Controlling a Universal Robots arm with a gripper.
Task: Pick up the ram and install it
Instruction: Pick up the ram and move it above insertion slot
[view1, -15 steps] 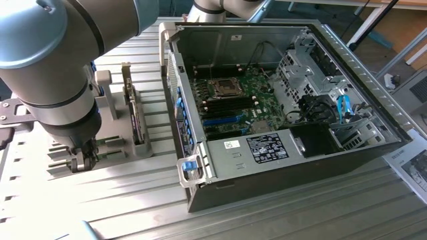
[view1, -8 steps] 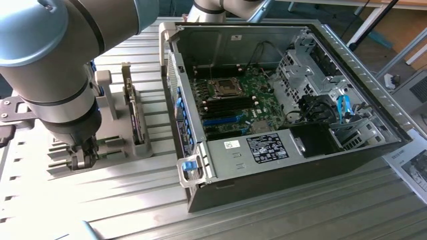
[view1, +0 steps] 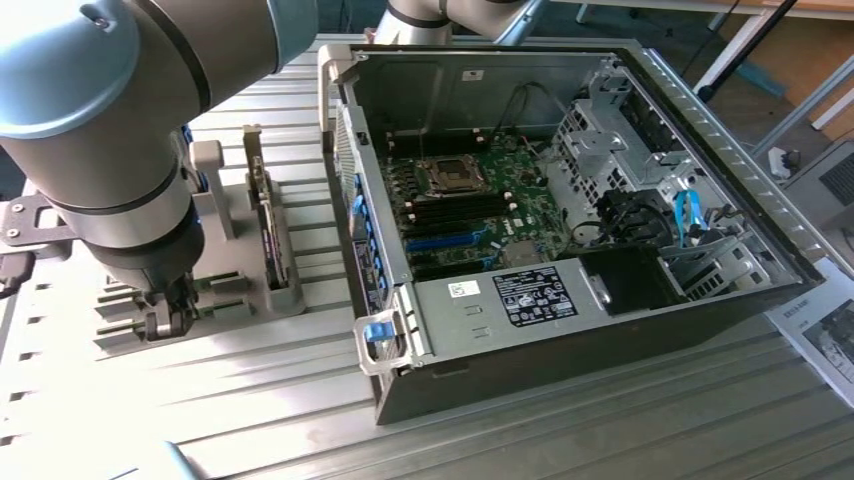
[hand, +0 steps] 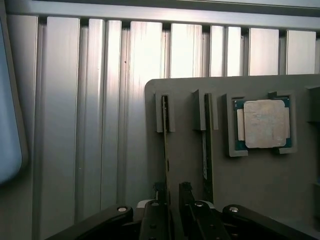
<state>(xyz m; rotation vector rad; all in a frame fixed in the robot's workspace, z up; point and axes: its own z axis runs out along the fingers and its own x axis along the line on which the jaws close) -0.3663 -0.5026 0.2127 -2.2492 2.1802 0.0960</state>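
Note:
The ram (hand: 165, 145) stands on edge in a slot of the grey holder (hand: 180, 100), a thin dark stick seen edge-on. My gripper (hand: 172, 194) is low over it, open, and the stick runs into the gap close to one finger (hand: 159, 197); I cannot tell whether they touch. A second thin green board (hand: 206, 150) stands in the neighbouring slot. In the exterior view my gripper (view1: 167, 318) hangs over the holder (view1: 287, 295) at the exterior view's left, beside the open computer case (view1: 561, 330).
A square silver processor (hand: 263, 123) lies in a pocket of the holder. A taller card (view1: 272, 250) stands in the holder. Inside the case lies the motherboard (view1: 501, 215) with black memory slots (view1: 461, 211), cables and drive cages. The table (view1: 267, 400) is ribbed aluminium.

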